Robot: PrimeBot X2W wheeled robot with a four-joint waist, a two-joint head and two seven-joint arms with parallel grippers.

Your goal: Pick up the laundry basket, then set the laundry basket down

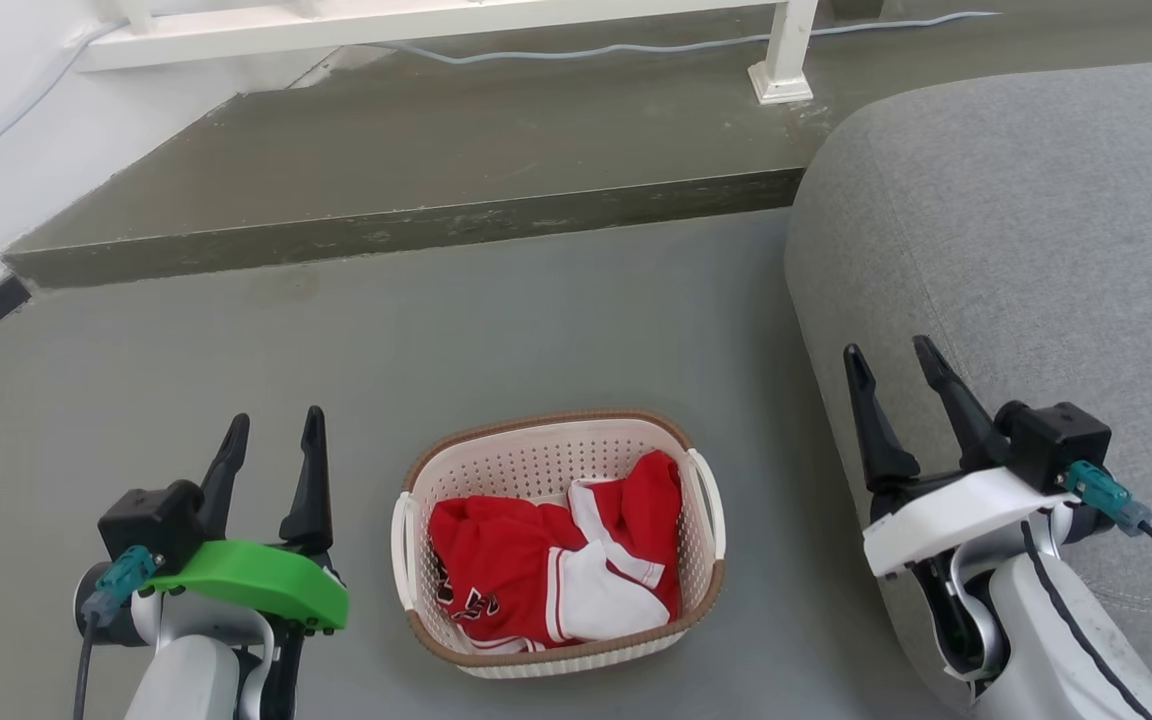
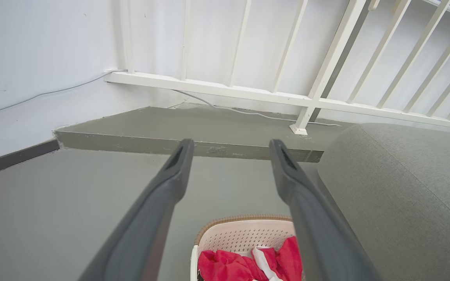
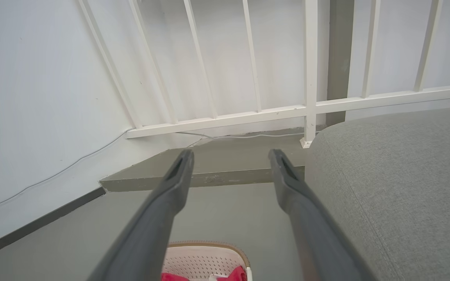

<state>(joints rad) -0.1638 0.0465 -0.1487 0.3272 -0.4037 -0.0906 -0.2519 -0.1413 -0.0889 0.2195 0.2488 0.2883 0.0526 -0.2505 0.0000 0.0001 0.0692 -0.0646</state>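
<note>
You have the laundry basket (image 1: pixel 536 465) standing upright on the grey floor (image 1: pixel 436 330), between your 2 arms, with red and white clothes (image 1: pixel 546 570) bundled inside. The left gripper (image 1: pixel 276 418) hangs just to its left, fingers apart and nothing between them. The right gripper (image 1: pixel 887 347), further off on the other side and in front of the grey sofa (image 1: pixel 1016 250), is likewise spread and empty. Neither touches the basket.

This fits a basket waiting to be lifted as well as one already put back down, so weigh the hazards for both. A grasp on only 1 of the 2 thin white loop handles (image 1: pixel 711 500) would likely tip the light plastic shell and spill the clothes. A pinch on the perforated wall could flex it and slip. The right arm looks close to the sofa, so a swing may drag on the fabric. A careless sweep by either arm could knock the rim and skid the basket.
</note>
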